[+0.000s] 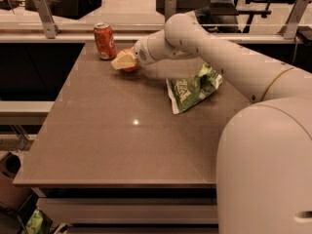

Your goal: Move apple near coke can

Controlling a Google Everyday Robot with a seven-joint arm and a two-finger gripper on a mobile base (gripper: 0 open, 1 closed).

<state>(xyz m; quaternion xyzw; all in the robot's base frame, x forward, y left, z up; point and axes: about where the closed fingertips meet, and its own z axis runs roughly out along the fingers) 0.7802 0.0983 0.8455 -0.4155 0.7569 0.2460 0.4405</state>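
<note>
apple (129,68) is at the far-left part of the table (122,145), just right of the coke can (105,41): near, not touching. gripper (122,62) is letting go of it, with 1 pale finger (122,60) lying across the apple's front and the other hidden, and it's opened much wider than the apple. can't tell if the apple is resting on the surface or hanging just above. arm (204,48) is reaching in from the right, above the green snack bag (191,87). reading this as the placement step, nearly done. next move is calling for backing out without knocking the apple into the can.
</note>
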